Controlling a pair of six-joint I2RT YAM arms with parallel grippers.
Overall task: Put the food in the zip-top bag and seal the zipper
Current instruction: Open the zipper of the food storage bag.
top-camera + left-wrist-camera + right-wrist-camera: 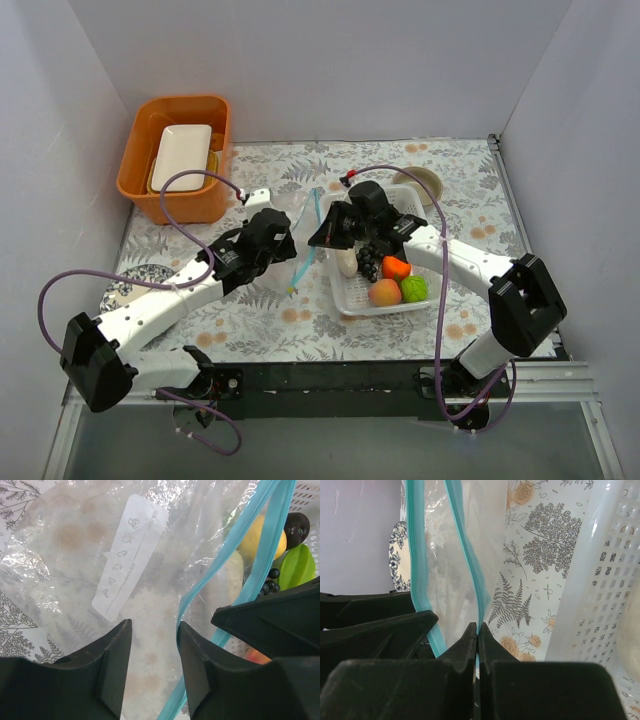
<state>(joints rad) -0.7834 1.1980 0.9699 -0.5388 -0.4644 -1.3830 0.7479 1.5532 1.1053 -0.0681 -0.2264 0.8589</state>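
The clear zip-top bag [297, 225] lies between my two grippers, left of the white basket [345, 300]. Its teal zipper [305, 262] runs front to back. My right gripper [330, 232] is shut on one teal lip [470, 565] and holds the mouth apart. My left gripper [283, 238] is open over the bag [100, 545], the teal strip [250, 555] beside its right finger. The food is in the basket: white oblong [346, 262], grapes [369, 262], orange [396, 267], peach [384, 292], green piece [414, 288]. A yellow fruit and a dark one show past the bag's teal edge.
An orange bin [135, 170] holding a white tray stands at the back left. A small bowl [418, 182] sits behind the basket. A floral plate [125, 285] lies at the left. White walls close in the table.
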